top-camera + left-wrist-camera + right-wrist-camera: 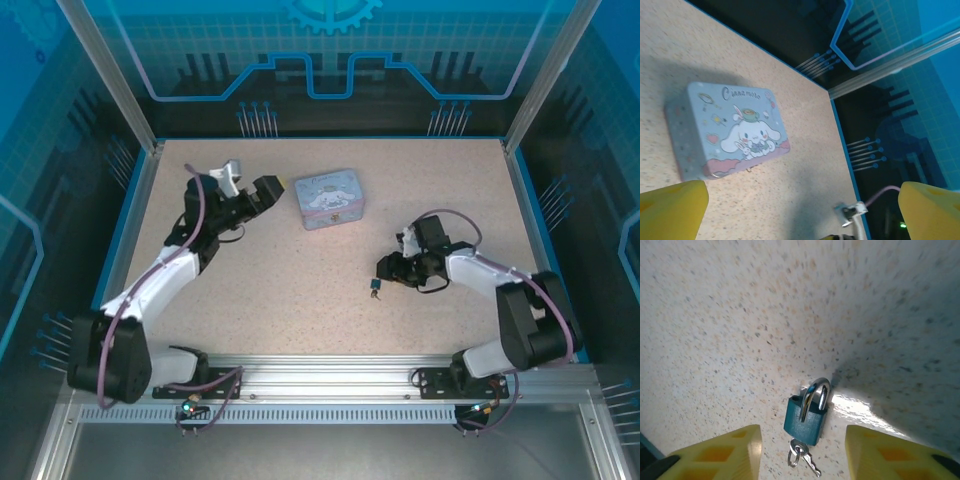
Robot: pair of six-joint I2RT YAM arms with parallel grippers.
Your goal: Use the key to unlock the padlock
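Right wrist view: the padlock (806, 417), teal-bodied with a bright shackle, lies flat on the speckled surface (740, 315) at lower centre of the frame. The key (809, 463), on a small ring, lies touching the lock's lower end; whether it sits in the keyhole cannot be told. The right claw (804, 442) is spread, its yellow fingers (725, 455) on either side of the lock and apart from it. Top external view: the padlock sits right of centre, just beside the right claw's tip. The left claw (283, 186), at upper left, points toward the pale blue tin (330, 198) near it. Left wrist view: the left claw's fingers are spread wide, gripping nothing.
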